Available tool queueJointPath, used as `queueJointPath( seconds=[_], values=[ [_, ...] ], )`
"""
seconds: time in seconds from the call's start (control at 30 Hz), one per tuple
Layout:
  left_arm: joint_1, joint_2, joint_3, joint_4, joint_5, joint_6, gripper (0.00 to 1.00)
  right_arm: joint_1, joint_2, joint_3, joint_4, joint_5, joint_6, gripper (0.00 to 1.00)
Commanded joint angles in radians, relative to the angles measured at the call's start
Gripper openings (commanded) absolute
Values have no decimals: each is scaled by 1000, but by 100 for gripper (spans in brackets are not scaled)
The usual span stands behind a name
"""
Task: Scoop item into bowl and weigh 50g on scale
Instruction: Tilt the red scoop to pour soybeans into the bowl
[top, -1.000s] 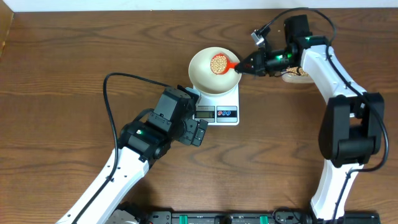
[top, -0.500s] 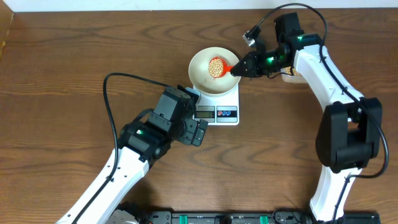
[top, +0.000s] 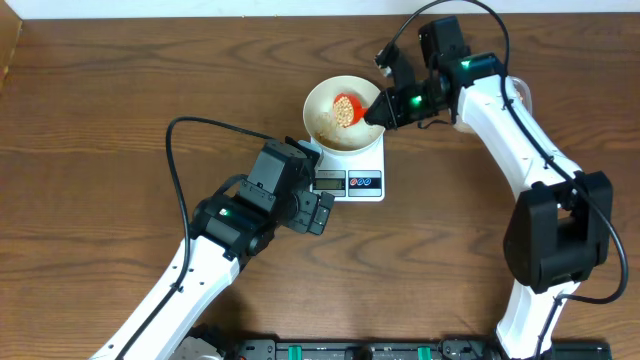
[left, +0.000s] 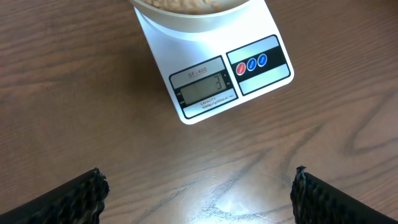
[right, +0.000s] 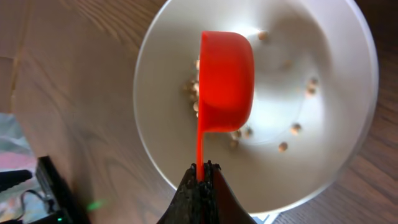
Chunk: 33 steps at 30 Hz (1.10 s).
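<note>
right pincer (right: 200, 169) clamped on the red plastic scoop (right: 225, 81), i tip small tan beans (right: 296, 129) into the round cream bowl (right: 329, 93) on the white digital scale (left: 158, 38); left pincer (left: 198, 190) gapes empty, its camera reading the display (left: 204, 93).

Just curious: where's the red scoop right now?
Overhead view, upper middle: the red scoop is tipped over the bowl on the scale, its handle in the right claw.

Brown wooden table (top: 90, 150) showing dark grain; red scoop (right: 225, 81) tilting on its side; black equipment bar (top: 350, 351) running along near edge.
</note>
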<state>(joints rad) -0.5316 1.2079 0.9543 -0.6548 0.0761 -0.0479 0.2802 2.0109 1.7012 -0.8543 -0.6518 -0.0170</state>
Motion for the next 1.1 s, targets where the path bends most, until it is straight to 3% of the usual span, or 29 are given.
queueJointPath(
  seconds=[0.0, 1.07],
  values=[
    [3, -13, -5, -3, -9, 7, 96, 10, -31, 25, -2, 25, -32, 1],
    [3, -13, -5, -3, -9, 7, 96, 10, -31, 52, -40, 128, -157, 1]
  ],
)
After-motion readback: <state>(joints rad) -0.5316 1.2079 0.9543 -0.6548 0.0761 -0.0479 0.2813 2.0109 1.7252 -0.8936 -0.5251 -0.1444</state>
